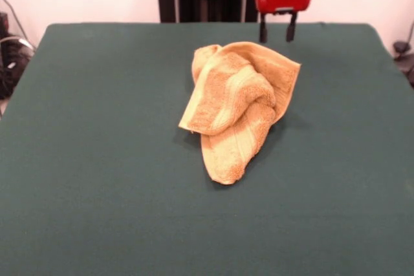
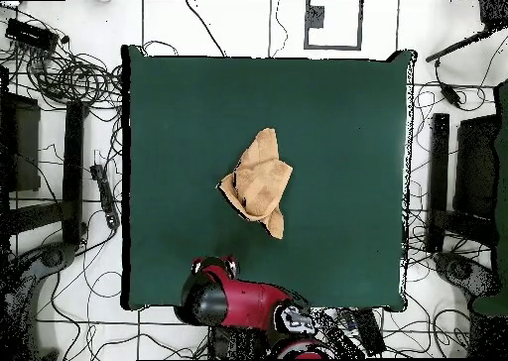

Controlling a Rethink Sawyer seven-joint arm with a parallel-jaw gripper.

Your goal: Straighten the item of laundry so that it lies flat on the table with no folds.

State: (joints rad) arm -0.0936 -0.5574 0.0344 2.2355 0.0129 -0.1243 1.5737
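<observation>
Towel (image 1: 236, 105) crumpled in folded heap near table (image 1: 97, 179) centre, one end trailing toward 6 o'clock in front view, gripper (image 1: 277, 30) at 12 o'clock above far edge, fingers fully apart, empty

towel (image 1: 236, 105) is a golden-orange terry with paler woven stripe bands across it, sitting on a dark green felt bench (image 1: 97, 159), and the claw (image 1: 277, 30) is black fingers under a red collar
</observation>
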